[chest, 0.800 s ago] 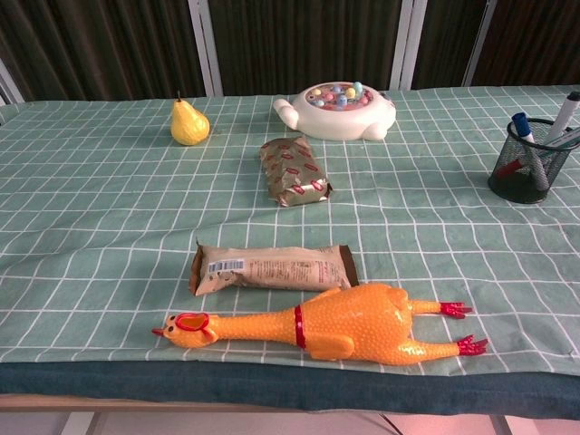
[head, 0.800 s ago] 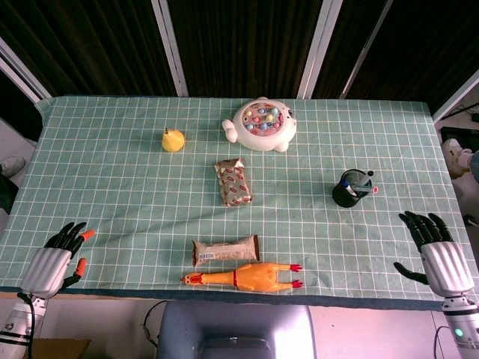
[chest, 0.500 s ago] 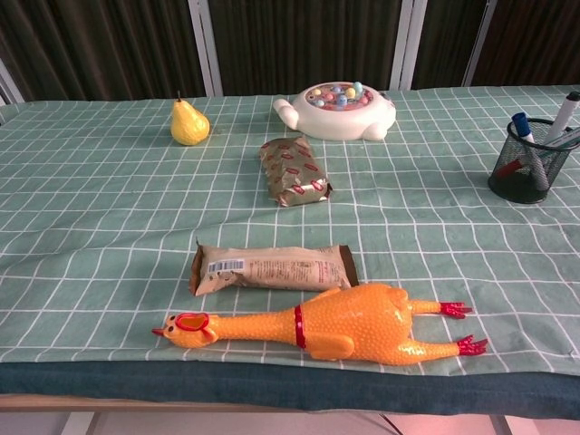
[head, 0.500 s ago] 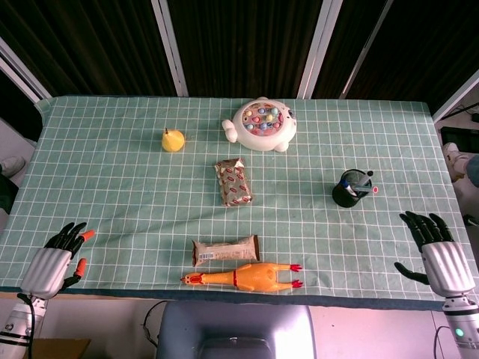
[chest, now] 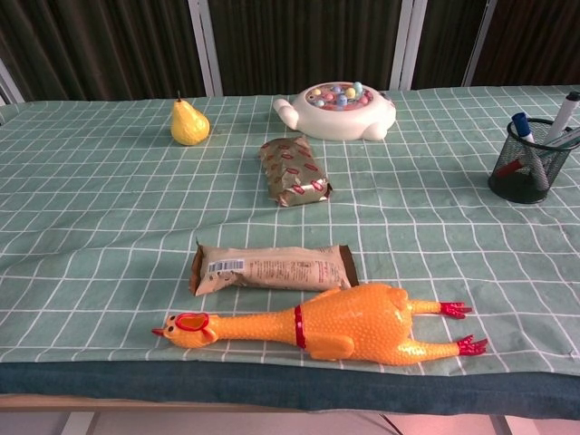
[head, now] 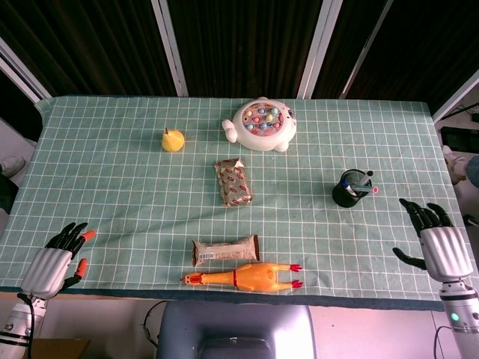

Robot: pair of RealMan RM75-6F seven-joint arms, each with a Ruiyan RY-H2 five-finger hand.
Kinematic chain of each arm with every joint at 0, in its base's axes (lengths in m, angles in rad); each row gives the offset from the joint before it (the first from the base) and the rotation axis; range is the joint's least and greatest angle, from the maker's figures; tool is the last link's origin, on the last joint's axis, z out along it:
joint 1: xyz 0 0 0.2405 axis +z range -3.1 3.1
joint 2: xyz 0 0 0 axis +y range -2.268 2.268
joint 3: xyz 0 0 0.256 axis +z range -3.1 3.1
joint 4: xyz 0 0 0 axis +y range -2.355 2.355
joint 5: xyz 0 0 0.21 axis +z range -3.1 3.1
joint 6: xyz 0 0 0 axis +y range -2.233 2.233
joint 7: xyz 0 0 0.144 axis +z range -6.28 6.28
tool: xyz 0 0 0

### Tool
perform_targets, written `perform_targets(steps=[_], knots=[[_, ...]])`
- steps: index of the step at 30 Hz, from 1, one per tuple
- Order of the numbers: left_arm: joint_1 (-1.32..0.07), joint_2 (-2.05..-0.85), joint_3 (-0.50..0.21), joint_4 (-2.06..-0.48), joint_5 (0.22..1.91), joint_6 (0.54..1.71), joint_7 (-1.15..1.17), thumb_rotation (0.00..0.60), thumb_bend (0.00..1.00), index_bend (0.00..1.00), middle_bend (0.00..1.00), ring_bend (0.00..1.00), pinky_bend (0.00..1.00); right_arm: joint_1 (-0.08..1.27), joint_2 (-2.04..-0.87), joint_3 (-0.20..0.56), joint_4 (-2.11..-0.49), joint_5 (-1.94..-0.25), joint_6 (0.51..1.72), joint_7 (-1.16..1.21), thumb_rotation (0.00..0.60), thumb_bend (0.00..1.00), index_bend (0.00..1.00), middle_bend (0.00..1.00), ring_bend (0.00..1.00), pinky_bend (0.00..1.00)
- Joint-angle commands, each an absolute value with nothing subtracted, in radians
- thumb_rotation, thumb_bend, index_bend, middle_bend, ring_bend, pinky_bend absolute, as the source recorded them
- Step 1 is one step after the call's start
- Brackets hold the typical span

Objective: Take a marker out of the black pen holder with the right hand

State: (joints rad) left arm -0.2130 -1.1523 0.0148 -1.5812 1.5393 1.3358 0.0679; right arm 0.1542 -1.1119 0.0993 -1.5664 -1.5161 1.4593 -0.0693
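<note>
Chest view shows neither hand; black pen holder (chest: 526,163) hides its markers' (chest: 541,161) lower ends.

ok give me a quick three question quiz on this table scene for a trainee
1. True or false: the right robot hand is gripping a marker.
2. What lies directly beside the rubber chicken, on its far side?
A. pear
B. long snack bar
C. fishing toy
3. Fill in: the markers stand in the black ____.

Key
1. false
2. B
3. pen holder
</note>
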Motion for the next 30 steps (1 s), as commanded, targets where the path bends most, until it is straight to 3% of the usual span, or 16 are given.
perform_targets(steps=[1, 4, 9, 15, 30], knots=[[-0.213, -1.151, 0.015, -1.582, 1.542, 1.339, 0.064, 0.600, 0.54, 0.20, 0.07, 0.01, 0.23, 0.256, -1.117, 0.192, -1.605, -1.396, 1.337, -0.173, 0.600, 0.29, 0.31, 0.64, 0.67, 0.61], [-0.212, -1.149, 0.015, -1.581, 1.541, 1.339, 0.058, 0.600, 0.54, 0.20, 0.07, 0.01, 0.23, 0.305, -1.125, 0.227, -1.617, -1.320, 1.272, -0.238, 0.600, 0.29, 0.37, 0.79, 0.86, 0.76], [-0.214, -1.146, 0.015, -1.580, 1.539, 1.336, 0.048, 0.600, 0.54, 0.20, 0.07, 0.01, 0.23, 0.361, -1.153, 0.266, -1.609, -1.223, 1.221, -0.317, 0.600, 0.29, 0.44, 0.91, 0.99, 0.91], [-0.215, -1.144, 0.017, -1.580, 1.544, 1.335, 0.042, 0.600, 0.54, 0.20, 0.07, 0.01, 0.23, 0.425, -1.176, 0.294, -1.593, -1.111, 1.122, -0.324, 0.600, 0.29, 0.51, 0.99, 1.00, 1.00], [-0.216, -1.142, 0.017, -1.577, 1.545, 1.333, 0.032, 0.600, 0.54, 0.20, 0.07, 0.01, 0.23, 0.573, -1.287, 0.319, -1.458, -0.907, 0.964, -0.352, 0.600, 0.32, 0.55, 1.00, 1.00, 1.00]])
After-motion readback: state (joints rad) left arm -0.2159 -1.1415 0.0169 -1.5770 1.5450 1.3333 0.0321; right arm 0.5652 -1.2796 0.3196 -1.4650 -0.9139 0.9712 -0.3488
